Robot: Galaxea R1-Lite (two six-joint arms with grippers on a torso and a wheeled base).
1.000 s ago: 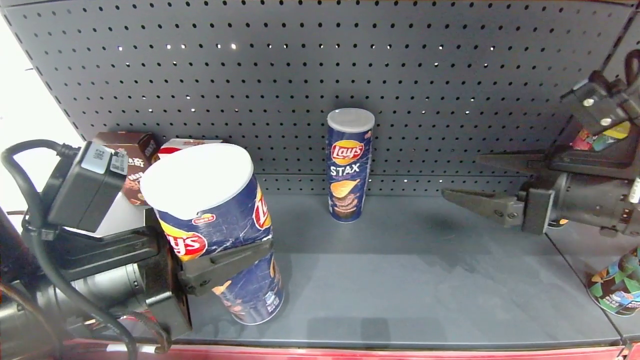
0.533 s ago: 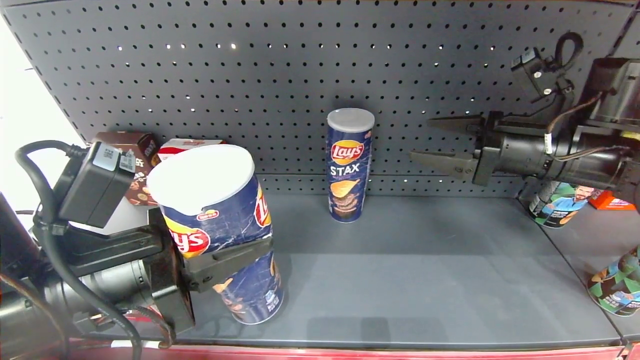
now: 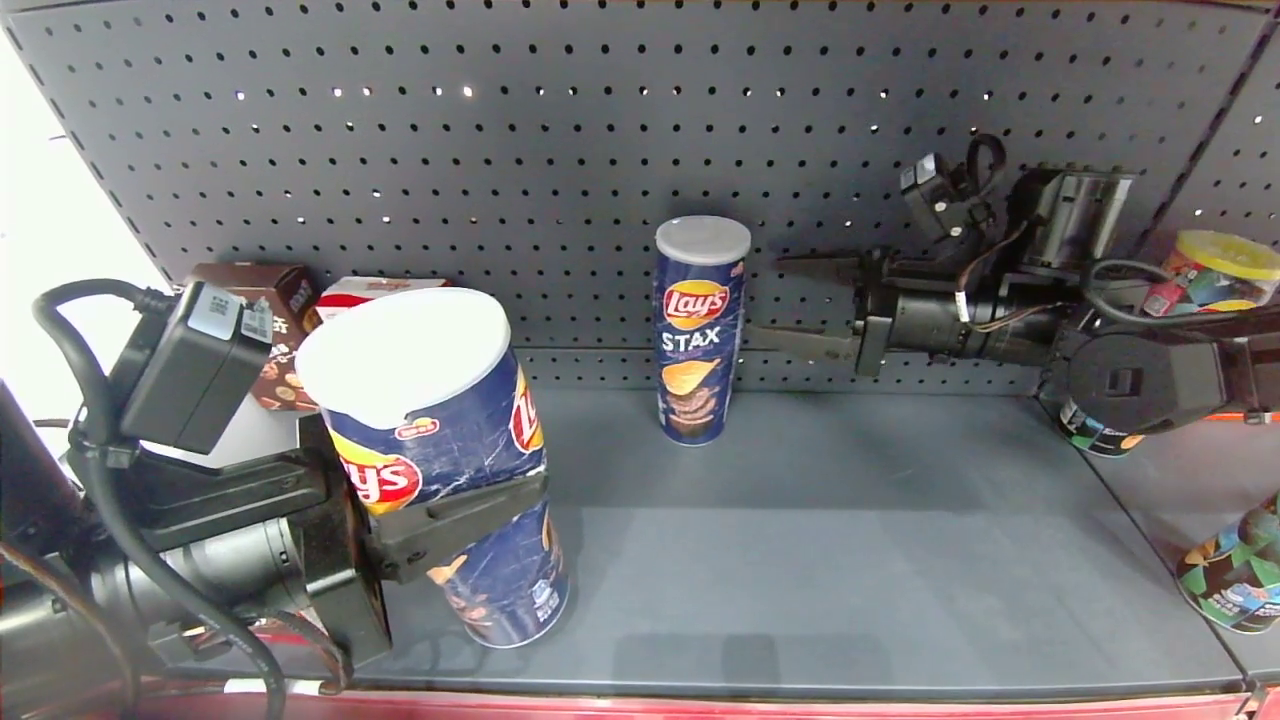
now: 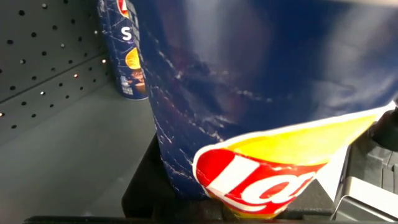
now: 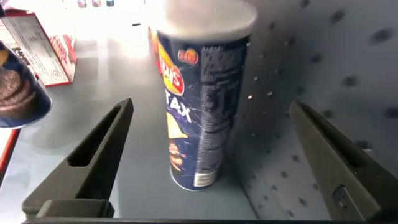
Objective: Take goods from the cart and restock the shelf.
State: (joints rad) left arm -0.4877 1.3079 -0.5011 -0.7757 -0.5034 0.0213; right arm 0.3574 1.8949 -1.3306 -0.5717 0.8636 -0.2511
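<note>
**Blue chip cans: one clamped at lower left, one standing at centre**

Dark brown and red-and-white, two boxes sit at the frame's left: the brown box (image 3: 265, 300) and the red-and-white box (image 3: 370, 290) stand against the grey pegboard (image 3: 500, 150). In front of them, at lower left, the left gripper (image 3: 470, 490) is clamped around the middle of a blue chips can (image 3: 430, 400) with a white lid. This held can tilts, its top leaning toward the left, and its base sits low near the front edge of the grey shelf (image 3: 850, 560); I cannot tell whether it touches the shelf.

At centre, a second blue can (image 3: 700, 330) stands upright at the back of the shelf, close to the pegboard. Just to its right hangs the right gripper (image 3: 770, 300), jaws spread wide and pointing at the can without touching it. In the right wrist view the can stands between the two parted fingers.

At far right stand a yellow-lidded can (image 3: 1215, 270) and, lower down, a green-patterned can (image 3: 1230, 585).
</note>
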